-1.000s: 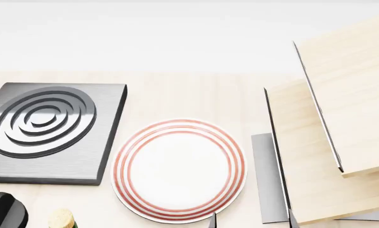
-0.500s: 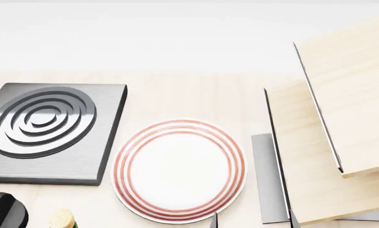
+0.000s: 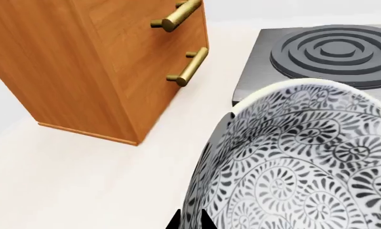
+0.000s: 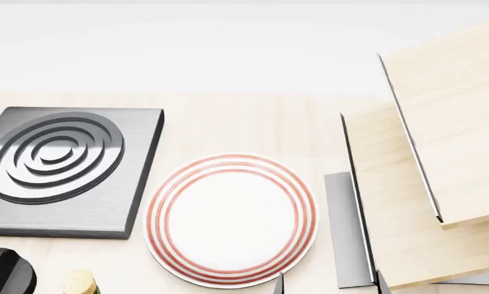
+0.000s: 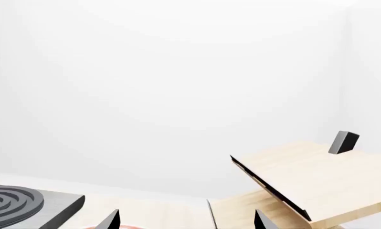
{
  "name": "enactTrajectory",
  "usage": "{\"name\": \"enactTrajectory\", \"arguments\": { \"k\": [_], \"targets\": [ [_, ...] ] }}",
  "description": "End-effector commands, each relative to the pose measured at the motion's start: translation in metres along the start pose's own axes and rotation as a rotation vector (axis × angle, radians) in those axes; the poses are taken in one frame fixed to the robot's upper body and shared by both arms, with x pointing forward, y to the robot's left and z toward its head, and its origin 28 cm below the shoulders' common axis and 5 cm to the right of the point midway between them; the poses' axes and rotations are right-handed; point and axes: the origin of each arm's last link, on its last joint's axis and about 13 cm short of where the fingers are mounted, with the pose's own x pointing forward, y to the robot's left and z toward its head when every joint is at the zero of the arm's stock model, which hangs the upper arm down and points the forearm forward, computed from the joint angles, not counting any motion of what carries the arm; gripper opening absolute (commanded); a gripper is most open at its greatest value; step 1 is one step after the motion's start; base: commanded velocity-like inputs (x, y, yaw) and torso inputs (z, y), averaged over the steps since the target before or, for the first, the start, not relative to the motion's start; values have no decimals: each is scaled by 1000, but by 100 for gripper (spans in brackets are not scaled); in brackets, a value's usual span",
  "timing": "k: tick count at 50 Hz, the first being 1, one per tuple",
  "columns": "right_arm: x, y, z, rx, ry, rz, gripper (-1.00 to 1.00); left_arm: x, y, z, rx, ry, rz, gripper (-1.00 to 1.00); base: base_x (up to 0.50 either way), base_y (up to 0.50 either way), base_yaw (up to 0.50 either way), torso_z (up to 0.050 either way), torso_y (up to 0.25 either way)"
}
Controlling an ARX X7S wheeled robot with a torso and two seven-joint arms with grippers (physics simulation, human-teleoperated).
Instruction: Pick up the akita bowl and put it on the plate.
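The wooden cabinet [image 3: 108, 67] with brass handles stands away from the left gripper [image 3: 190, 220], beyond the bowl's side. Only two dark fingertips of this gripper show at the picture's edge, and the rim of the akita bowl [image 3: 299, 167] seems to sit between them. The bowl fills the left wrist view and looks tilted toward the camera, so I judge the jaws are closed on its wall, though the contact itself is cut off. Behind the bowl lies the stove [image 3: 324, 52].

In the head view the plate [image 4: 230, 219] lies flat and bare, just beside the stove, and the bowl cannot be seen there. So the bowl is not yet on the plate.

The bowl looks like stiff glazed ceramic: rather heavy, slippery and breakable. A pinch on the rim wall, one finger inside and one outside, seems the right hold, and it should come down gently and level.

The right gripper [image 5: 185, 220] shows only its tips, well apart, with nothing between them. The leaning wooden boards [image 4: 440, 165] beyond it are partly cut off.
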Motion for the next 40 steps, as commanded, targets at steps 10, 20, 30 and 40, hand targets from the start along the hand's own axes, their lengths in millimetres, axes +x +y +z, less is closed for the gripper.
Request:
{"name": "enactTrajectory", "arguments": {
  "k": [10, 20, 30, 40],
  "targets": [
    [1, 0, -1, 1, 5, 0, 100, -11, 1, 27, 9, -224, 55, -100, 0, 0, 0, 0, 0],
    [1, -1, -1, 2, 5, -3, 100, -15, 0, 39, 6, -263, 64, -100, 0, 0, 0, 0, 0],
    [1, -1, -1, 3, 4, -2, 100, -17, 2, 56, -18, -317, 89, -100, 0, 0, 0, 0, 0],
    [1, -1, -1, 0, 2, 0, 100, -20, 4, 81, -11, -428, 146, -100, 0, 0, 0, 0, 0]
  ]
}}
